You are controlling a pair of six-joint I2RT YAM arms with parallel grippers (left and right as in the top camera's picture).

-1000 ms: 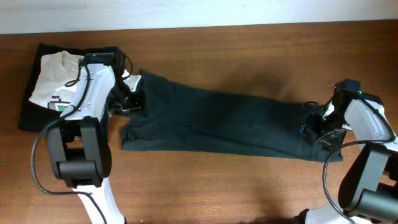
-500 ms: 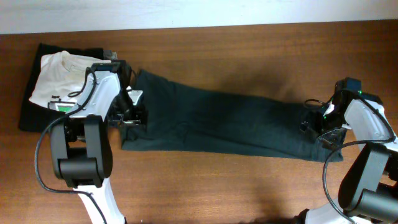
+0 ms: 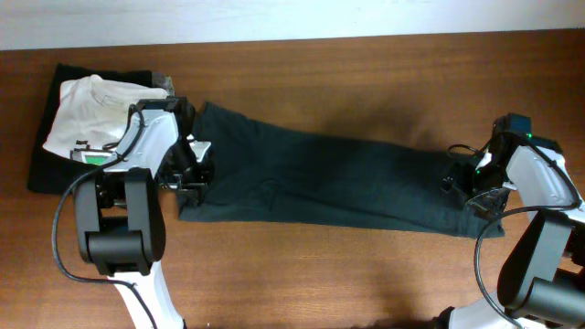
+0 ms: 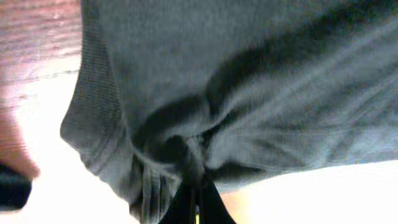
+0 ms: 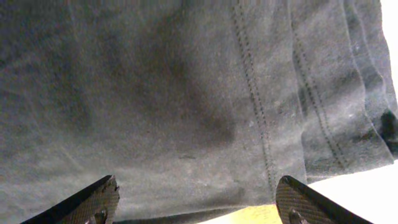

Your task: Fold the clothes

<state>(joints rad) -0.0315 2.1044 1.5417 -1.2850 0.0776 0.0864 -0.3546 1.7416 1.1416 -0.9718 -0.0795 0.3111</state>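
The clothes (image 3: 329, 178), a pair of dark grey-green trousers, lie in a long band across the table, from left of centre to the right arm. My left gripper (image 3: 194, 174) is at the trousers' left end. In the left wrist view its fingertips (image 4: 198, 200) meet, pinching a bunched fold of the trousers' edge (image 4: 186, 149). My right gripper (image 3: 460, 183) hangs over the right end. Its two fingers (image 5: 87, 202) stand wide apart above the stitched hem (image 5: 261, 124), with flat cloth between them and nothing gripped.
A white tee with green print (image 3: 87, 119) lies on a black folded garment (image 3: 41, 160) at the back left, close behind the left arm. Bare brown table (image 3: 320, 274) runs in front of the trousers. A pale wall edge (image 3: 274, 18) bounds the back.
The left gripper slid a little along the trousers' left edge toward the front and closed on the cloth. The right gripper stayed open in place.
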